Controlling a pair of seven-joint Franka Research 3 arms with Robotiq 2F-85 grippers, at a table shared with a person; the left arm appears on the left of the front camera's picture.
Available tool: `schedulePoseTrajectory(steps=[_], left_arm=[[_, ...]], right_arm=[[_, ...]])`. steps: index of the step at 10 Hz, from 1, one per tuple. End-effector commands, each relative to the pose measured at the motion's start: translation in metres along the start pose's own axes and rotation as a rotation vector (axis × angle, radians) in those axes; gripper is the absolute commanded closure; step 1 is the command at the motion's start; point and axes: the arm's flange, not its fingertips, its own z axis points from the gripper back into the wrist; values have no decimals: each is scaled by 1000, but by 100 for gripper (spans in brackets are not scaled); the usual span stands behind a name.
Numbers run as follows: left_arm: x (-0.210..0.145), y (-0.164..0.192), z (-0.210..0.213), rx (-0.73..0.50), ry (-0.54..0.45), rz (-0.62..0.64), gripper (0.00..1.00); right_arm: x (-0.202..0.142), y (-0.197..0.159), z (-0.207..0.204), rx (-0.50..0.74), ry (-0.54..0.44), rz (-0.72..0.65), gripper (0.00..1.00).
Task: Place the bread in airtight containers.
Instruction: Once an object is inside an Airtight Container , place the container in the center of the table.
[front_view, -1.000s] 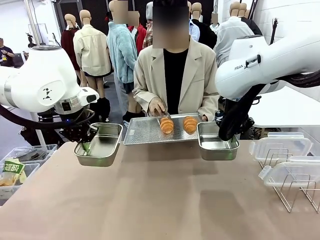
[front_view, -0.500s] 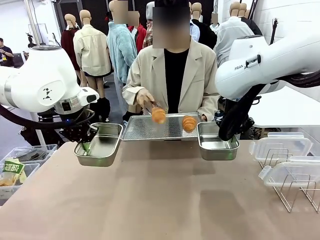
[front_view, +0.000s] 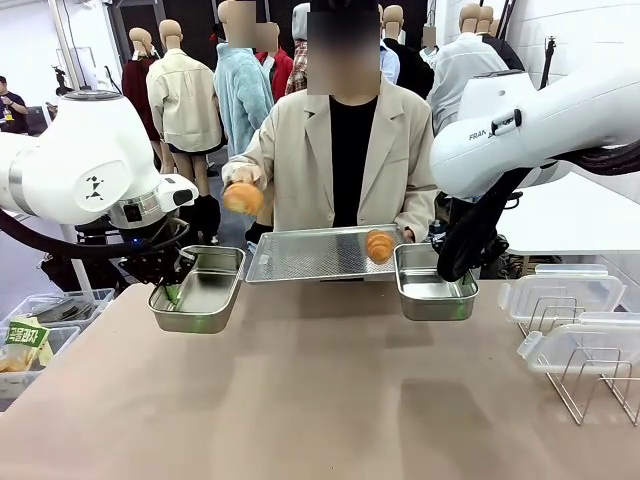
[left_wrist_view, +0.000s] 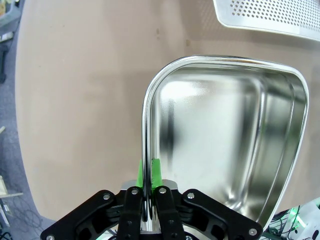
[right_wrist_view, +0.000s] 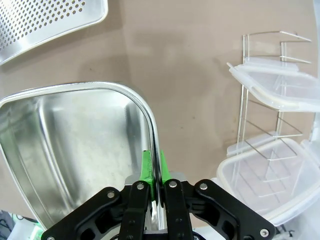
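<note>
A person's hand holds one bread (front_view: 243, 198) in the air, above and behind the left airtight container (front_view: 200, 290). Another bread (front_view: 379, 245) lies at the right end of the perforated tray (front_view: 300, 258). My left gripper (front_view: 172, 293) is shut on the left rim of the left container (left_wrist_view: 220, 135), with its fingertips (left_wrist_view: 149, 172) pinching the steel edge. The right gripper (front_view: 450, 270) is shut on the rim of the right airtight container (front_view: 433, 285). In the right wrist view that gripper (right_wrist_view: 152, 170) clamps the container (right_wrist_view: 70, 140) wall. Both containers are empty and have no lids on.
Two clear lids (front_view: 560, 292) (front_view: 580, 345) rest on a wire rack (front_view: 585, 385) at the table's right, and both lids (right_wrist_view: 272, 92) also appear in the right wrist view. A bin with packets (front_view: 30, 345) stands off the left edge. The near half of the brown table (front_view: 320, 400) is bare.
The person lifted one bread off the tray and carried it left and up, to above the left container. Both arms and both containers stayed put.
</note>
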Motion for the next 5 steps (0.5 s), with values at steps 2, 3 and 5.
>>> schedulePoseTrajectory(steps=[2, 3, 5], left_arm=[[2, 2, 4, 12, -11, -8, 100], [2, 2, 4, 12, -11, -8, 100], [2, 2, 4, 12, -11, -8, 100]], right_arm=[[-4, -2, 0, 8, -24, -7, 100], [-4, -2, 0, 8, -24, -7, 100], [-4, -2, 0, 8, -24, -7, 100]])
